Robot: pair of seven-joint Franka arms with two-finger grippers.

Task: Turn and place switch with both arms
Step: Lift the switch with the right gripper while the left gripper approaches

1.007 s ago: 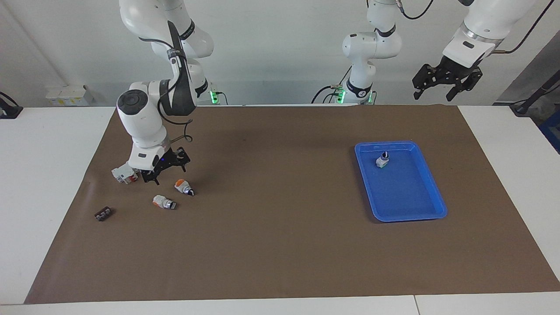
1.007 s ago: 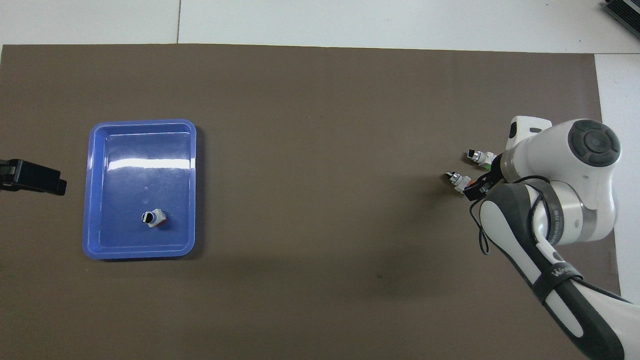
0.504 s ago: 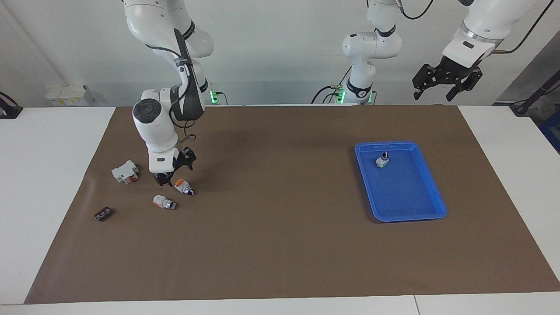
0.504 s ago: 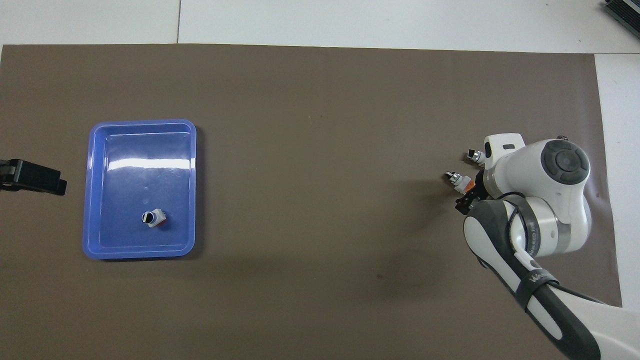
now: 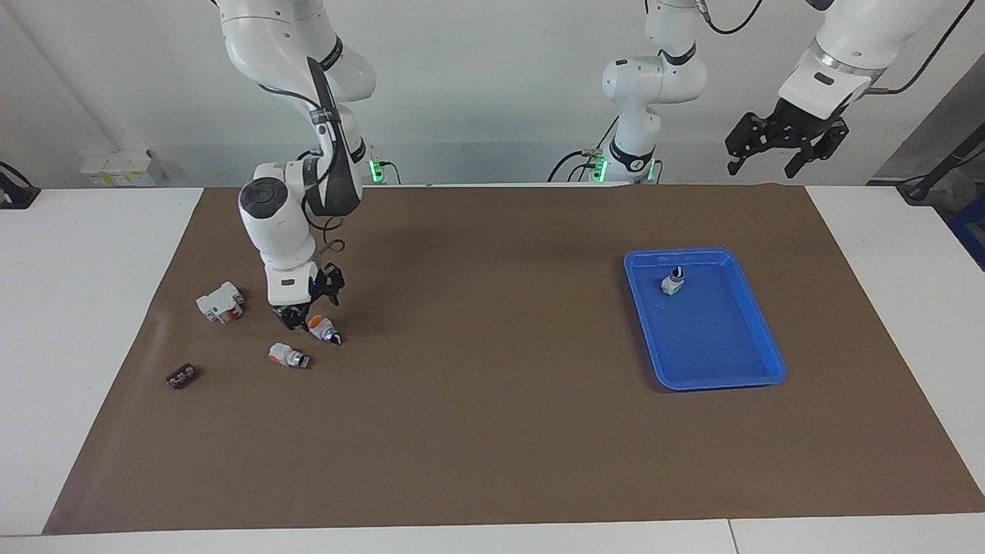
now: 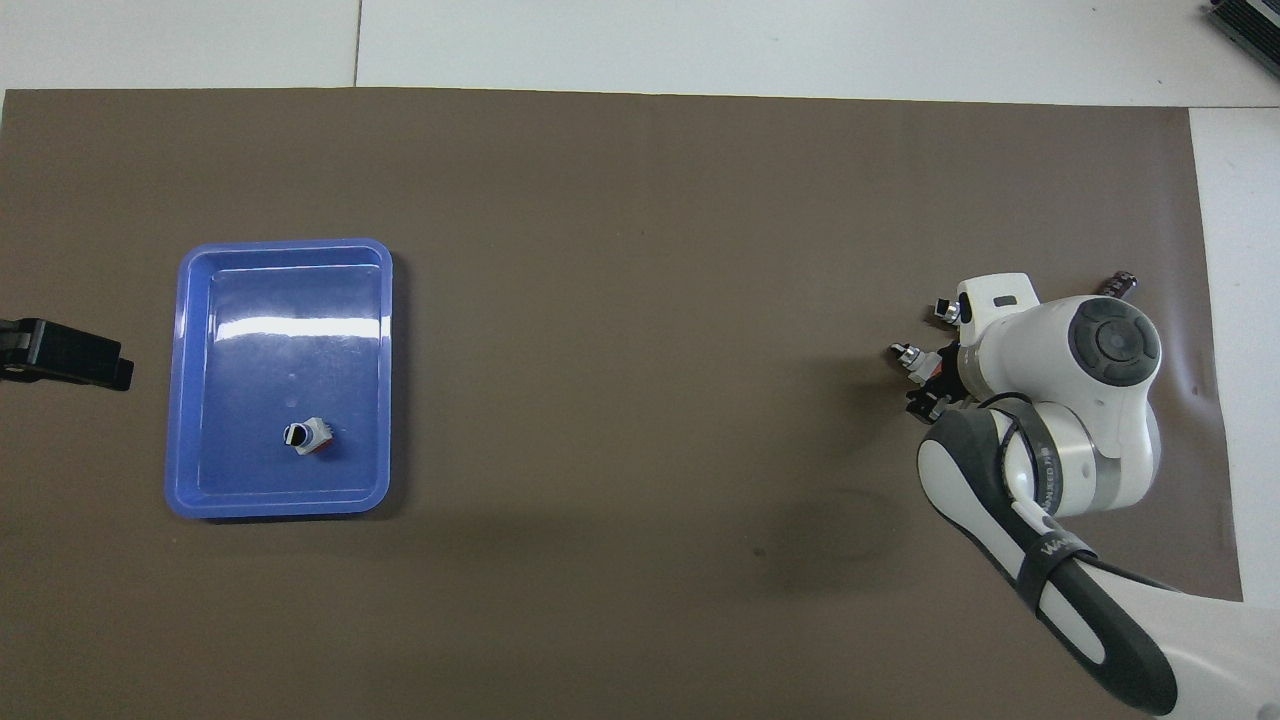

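The switch (image 5: 324, 329), with an orange base, white middle and black knob, lies on its side on the brown mat toward the right arm's end of the table. In the overhead view its knob, white middle and some of the orange show past the arm. My right gripper (image 5: 296, 315) is low over the mat at the switch's orange base, and in the overhead view (image 6: 932, 385) it partly covers that base. My left gripper (image 5: 785, 146) waits open and empty, high over the left arm's end of the table, and shows at the overhead view's edge (image 6: 65, 355).
A similar orange-and-white switch with a silver-black end (image 5: 288, 355) lies beside the task's switch. A white block with a red part (image 5: 219, 302) and a small black piece (image 5: 181, 377) lie nearby. A blue tray (image 5: 758, 350) holds another small black-knobbed switch (image 5: 673, 283).
My right gripper has shifted a little at the switch's orange base, turned and come lower. The left arm has not moved.
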